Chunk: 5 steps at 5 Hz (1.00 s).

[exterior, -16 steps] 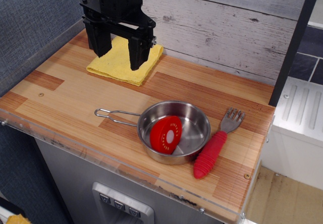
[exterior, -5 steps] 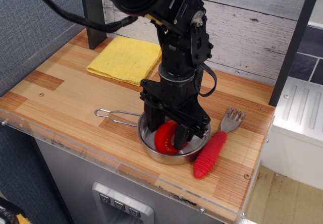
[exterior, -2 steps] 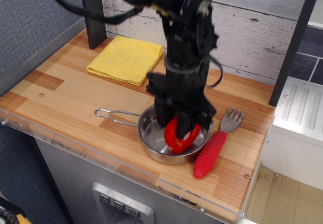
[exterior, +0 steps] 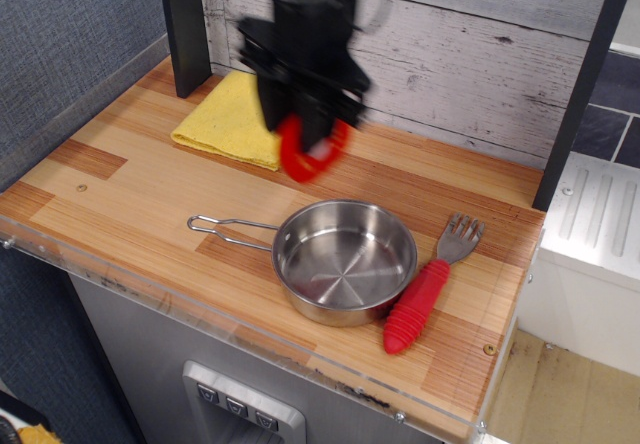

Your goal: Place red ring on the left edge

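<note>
My gripper [exterior: 308, 139] is shut on the red ring [exterior: 309, 152] and holds it in the air above the tabletop, behind the steel pan [exterior: 345, 261] and just right of the yellow cloth [exterior: 232, 117]. The arm and ring are motion-blurred. The ring hangs from the black fingers [exterior: 275, 99], tilted on edge. The pan is empty. The left edge [exterior: 60, 164] of the striped wooden tabletop lies well left of the gripper.
A red-handled fork [exterior: 428, 286] lies right of the pan. The pan's wire handle [exterior: 225, 229] points left. A dark post [exterior: 185, 24] stands at the back left, a grey plank wall [exterior: 480, 54] behind. A clear acrylic rim [exterior: 150, 289] runs along the front.
The gripper came down from over the yellow cloth into the pan, closed on the red ring, lifted it out, and has now moved it up, back and left. The pan is left empty.
</note>
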Available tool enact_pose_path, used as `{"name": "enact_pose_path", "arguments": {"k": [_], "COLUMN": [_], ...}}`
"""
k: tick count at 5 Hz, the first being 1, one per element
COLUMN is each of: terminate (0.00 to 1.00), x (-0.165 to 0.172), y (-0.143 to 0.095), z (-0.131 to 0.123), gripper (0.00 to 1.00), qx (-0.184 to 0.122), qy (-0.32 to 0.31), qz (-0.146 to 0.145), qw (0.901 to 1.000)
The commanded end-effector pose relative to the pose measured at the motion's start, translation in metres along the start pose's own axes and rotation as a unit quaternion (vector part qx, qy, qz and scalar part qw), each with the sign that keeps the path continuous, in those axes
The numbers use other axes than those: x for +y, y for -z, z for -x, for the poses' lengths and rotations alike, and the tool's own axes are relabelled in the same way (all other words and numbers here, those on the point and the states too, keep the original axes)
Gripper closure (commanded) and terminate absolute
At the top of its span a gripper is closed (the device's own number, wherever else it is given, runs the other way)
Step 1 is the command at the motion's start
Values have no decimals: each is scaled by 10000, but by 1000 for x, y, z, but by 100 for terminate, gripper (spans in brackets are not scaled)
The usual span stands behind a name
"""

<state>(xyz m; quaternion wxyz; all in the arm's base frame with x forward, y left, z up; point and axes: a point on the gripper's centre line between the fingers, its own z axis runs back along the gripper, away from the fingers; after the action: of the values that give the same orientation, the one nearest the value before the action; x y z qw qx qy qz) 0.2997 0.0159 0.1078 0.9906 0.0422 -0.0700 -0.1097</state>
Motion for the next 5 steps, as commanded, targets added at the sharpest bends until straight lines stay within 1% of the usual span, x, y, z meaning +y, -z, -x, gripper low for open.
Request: {"name": "enact_pose_path", "arguments": {"k": [1, 2, 3, 4, 5], "terminate": [0, 0, 0, 0, 0], "x": [89, 130, 145, 159, 167], "y": [-3, 11, 21, 33, 47], "z": [24, 29, 34, 32, 43], "gripper": [100, 100, 100, 100, 100], "qx": [-39, 93, 101, 159, 289], "qy": [-389, -235, -291, -161, 28], "qz": [-5, -20, -4, 18, 128], "qw": [9992, 9997, 9995, 9997, 9995]}}
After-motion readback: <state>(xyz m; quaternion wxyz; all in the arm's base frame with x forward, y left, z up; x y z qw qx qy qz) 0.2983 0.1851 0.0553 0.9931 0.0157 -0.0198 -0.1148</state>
